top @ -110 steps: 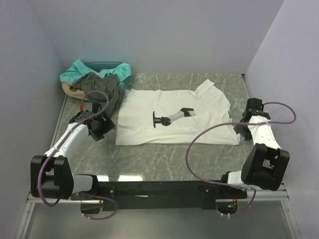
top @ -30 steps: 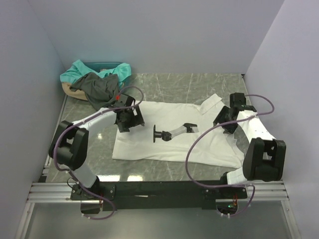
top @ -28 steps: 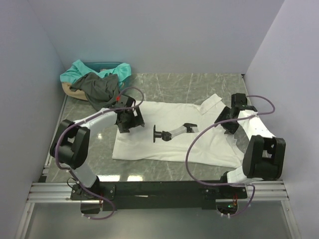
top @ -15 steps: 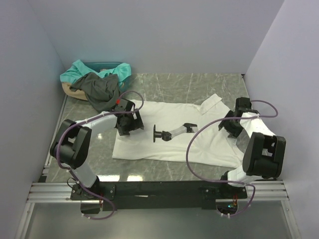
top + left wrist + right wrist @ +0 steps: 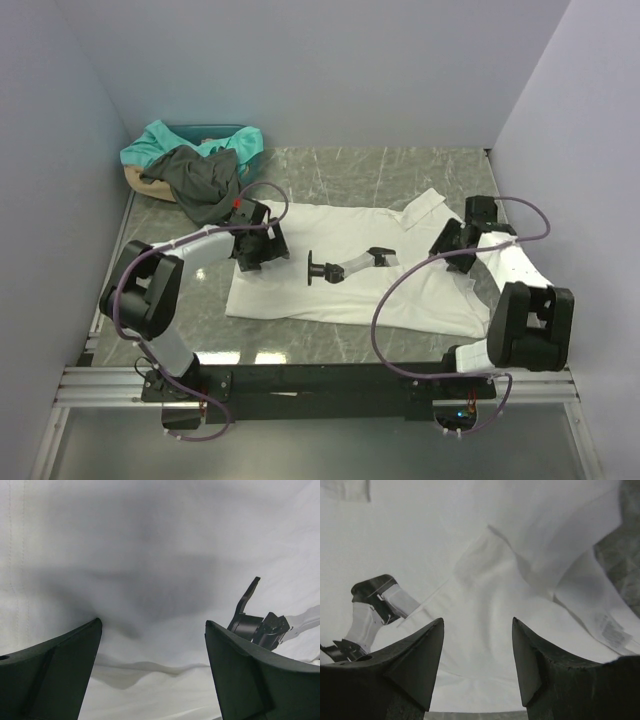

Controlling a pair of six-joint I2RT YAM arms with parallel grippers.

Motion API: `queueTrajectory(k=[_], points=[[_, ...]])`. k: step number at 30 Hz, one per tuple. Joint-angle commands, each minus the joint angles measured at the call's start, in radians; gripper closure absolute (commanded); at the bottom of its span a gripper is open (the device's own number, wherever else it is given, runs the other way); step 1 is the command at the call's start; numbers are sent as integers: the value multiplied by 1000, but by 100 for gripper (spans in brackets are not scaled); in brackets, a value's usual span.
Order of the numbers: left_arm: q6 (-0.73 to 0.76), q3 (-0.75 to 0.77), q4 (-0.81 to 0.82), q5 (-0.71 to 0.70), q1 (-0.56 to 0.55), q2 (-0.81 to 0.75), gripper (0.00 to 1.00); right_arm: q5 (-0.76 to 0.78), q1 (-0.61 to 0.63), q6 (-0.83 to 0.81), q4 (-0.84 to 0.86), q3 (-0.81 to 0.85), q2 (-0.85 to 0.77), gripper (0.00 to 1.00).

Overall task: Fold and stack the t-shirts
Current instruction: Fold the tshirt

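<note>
The large white t-shirt (image 5: 330,295) lies spread on the marble table with its black-and-grey chest print (image 5: 345,263) facing up. My left gripper (image 5: 256,248) is open over the shirt's left part; white cloth with a low wrinkle lies between its jaws (image 5: 152,625), and the print (image 5: 260,626) is to the right. My right gripper (image 5: 453,243) is open over the shirt's right part near the collar (image 5: 422,207), with cloth between its jaws (image 5: 477,622). The dark grey shirt (image 5: 200,182) and the teal shirt (image 5: 160,140) are heaped at the back left.
A teal-blue basket (image 5: 134,179) holds the heap of shirts in the back left corner. Walls close the table on the left, back and right. The right arm's purple cable (image 5: 385,295) loops over the white shirt. A white tag (image 5: 612,630) shows by the collar.
Both arms have come in from the table's sides onto the white shirt, whose right near corner now lies closer to me. In the last half second the right gripper shifted slightly left.
</note>
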Motion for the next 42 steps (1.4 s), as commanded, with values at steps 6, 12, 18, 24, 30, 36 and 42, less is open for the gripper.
queueTrajectory(k=[6, 12, 18, 24, 30, 36, 42], points=[[10, -89, -4, -2, 1, 8, 8, -115, 13, -1, 86, -2, 133, 37], [3, -132, 2, 0, -1, -15, 8, -85, 13, 6, 45, -12, 187, 37], [-19, -181, 13, 0, -16, -42, 8, -23, -4, 10, -6, -72, 173, 37], [-66, -257, 4, 5, -44, -95, 8, -3, -36, 15, -36, -135, 113, 37], [-114, -323, -18, 15, -73, -178, 8, 24, -39, 25, -75, -158, 52, 36], [-174, -353, -44, 28, -119, -262, 8, 13, -39, 35, -105, -143, 10, 36], [-140, -210, -136, -14, -121, -281, 6, -21, -39, 30, -157, -30, -50, 36]])
